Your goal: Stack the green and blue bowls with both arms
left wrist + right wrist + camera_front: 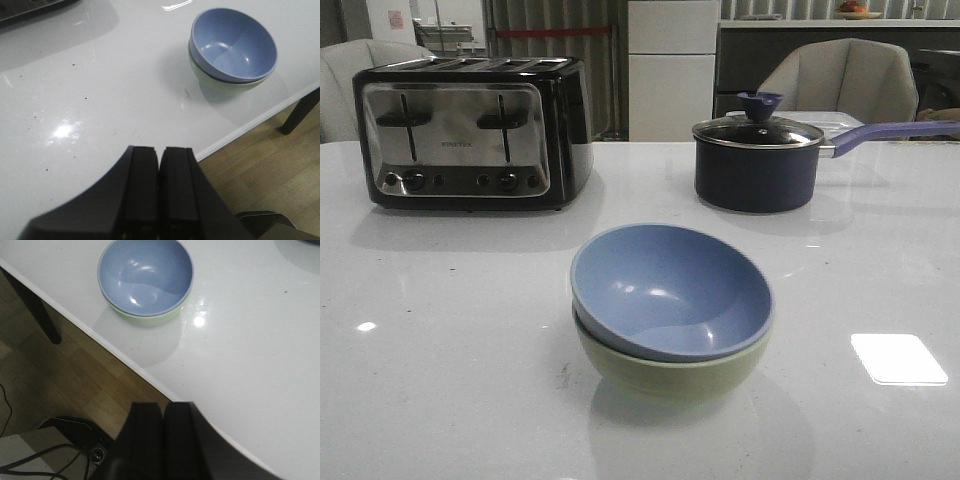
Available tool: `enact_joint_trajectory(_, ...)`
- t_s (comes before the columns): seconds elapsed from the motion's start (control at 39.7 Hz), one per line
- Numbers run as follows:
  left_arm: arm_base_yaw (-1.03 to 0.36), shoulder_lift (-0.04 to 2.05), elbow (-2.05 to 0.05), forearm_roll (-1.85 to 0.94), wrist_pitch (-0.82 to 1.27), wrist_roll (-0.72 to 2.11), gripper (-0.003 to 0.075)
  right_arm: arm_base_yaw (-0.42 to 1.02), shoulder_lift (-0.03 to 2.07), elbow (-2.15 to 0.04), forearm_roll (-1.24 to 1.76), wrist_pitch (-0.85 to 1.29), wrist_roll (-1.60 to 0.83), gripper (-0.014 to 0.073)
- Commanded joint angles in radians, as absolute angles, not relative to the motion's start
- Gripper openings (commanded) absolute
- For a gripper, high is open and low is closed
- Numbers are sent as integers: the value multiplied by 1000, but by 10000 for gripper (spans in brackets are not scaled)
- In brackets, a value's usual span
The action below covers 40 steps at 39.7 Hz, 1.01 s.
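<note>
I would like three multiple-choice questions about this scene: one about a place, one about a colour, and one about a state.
1. Where does the toaster stand on the table, seen from the front?
A. far left
B. near right
C. inside the pan

2. What colour is the upper bowl of the stack?
A. green
B. blue
C. white

3. How are both pincers?
A. open wide
B. holding a bowl
C. shut, holding nothing

Answers:
1. A: it stands at the far left, while the pan is at the far right.
2. B: the blue bowl sits nested in the green bowl.
3. C: the fingers of the left pincer and of the right pincer meet, away from the bowls.
</note>
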<state>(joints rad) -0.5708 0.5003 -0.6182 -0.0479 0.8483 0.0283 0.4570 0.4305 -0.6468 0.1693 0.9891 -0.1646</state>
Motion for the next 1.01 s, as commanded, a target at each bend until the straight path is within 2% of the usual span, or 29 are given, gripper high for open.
enact_joint_trajectory(0.0, -573, 505, -645, -52, 765, 18, 98, 454, 434, -673, 169, 930, -171, 28)
enact_joint_trajectory(0.63, -558, 477, -633, -47, 761, 18, 98, 454, 434, -673, 169, 930, -171, 28)
enact_joint_trajectory(0.83, -422, 337, -495, -40, 591, 20, 98, 454, 434, -673, 169, 930, -171, 28)
enact_joint_trajectory(0.98, -317, 200, -339, -40, 376, 20, 98, 454, 434, -673, 169, 930, -171, 28)
